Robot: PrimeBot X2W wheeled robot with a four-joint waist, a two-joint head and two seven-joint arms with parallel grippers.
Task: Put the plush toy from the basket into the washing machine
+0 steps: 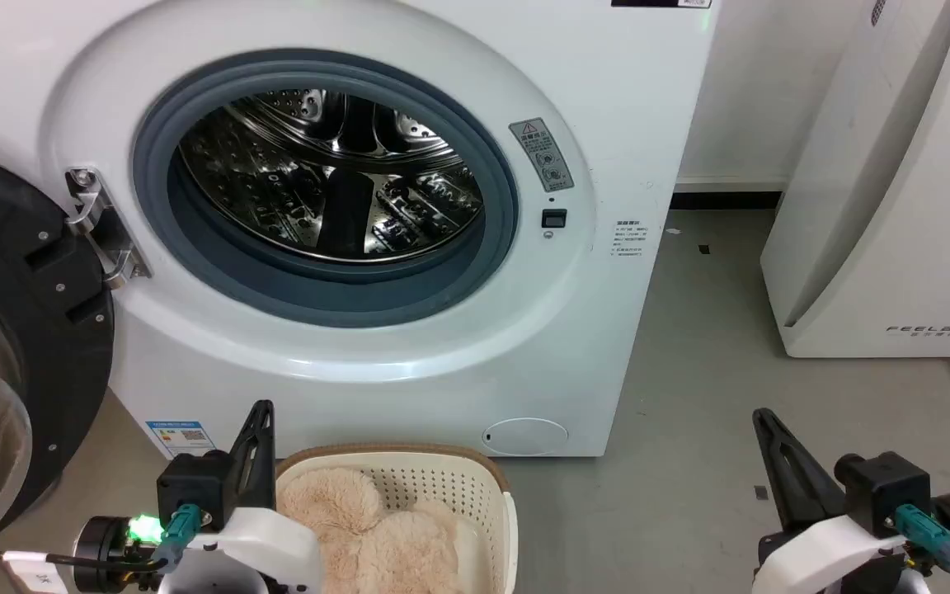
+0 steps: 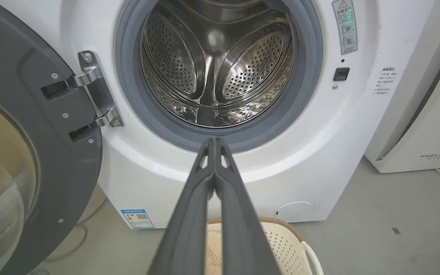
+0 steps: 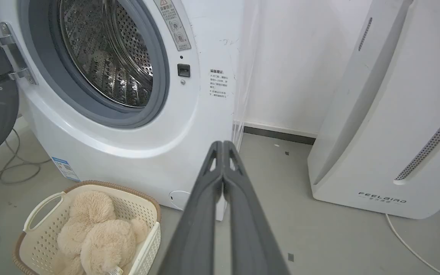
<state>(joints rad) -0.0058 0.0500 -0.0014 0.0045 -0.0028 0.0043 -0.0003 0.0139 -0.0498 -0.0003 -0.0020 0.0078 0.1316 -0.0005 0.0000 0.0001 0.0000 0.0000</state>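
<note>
- Closest to the lens on each wrist feed are my own fingers. The left gripper [image 2: 214,141] has its two dark fingers pressed together with nothing between them, the tips aimed at the lower arc of the grey door seal [image 2: 128,76].
- Over on the other side, the right gripper [image 3: 223,143] is likewise closed and empty. It points at the bare floor [image 3: 319,236] past the machine's right corner, well apart from anything it could knock.
- Just beside the left gripper on the head feed sits the basket [image 1: 442,487], on the floor right in front of the washing machine [image 1: 524,330]. I read that placement as keeping the carry short: up out of the basket and straight into the opening.
- Slumped inside the basket is the plush toy [image 3: 97,233], its fluffy limbs mostly below the rim and a small white tag [image 3: 115,270] at the near end. Neither gripper touches it.
- On the machine, the door [image 1: 30,272] is swung wide to the left on its hinge [image 1: 100,227], which leaves the round opening free. The steel drum [image 1: 335,173] looks empty.
- My judgement is that the pick has not begun. The left arm is the nearer one, and it must spread its fingers before going down.
- Long pile squashes and slips, so I would bite deep into the body or a limb, not the fur.
- Off to the right stands the white FEELBIRD unit [image 1: 879,206], which plays no part.
</note>
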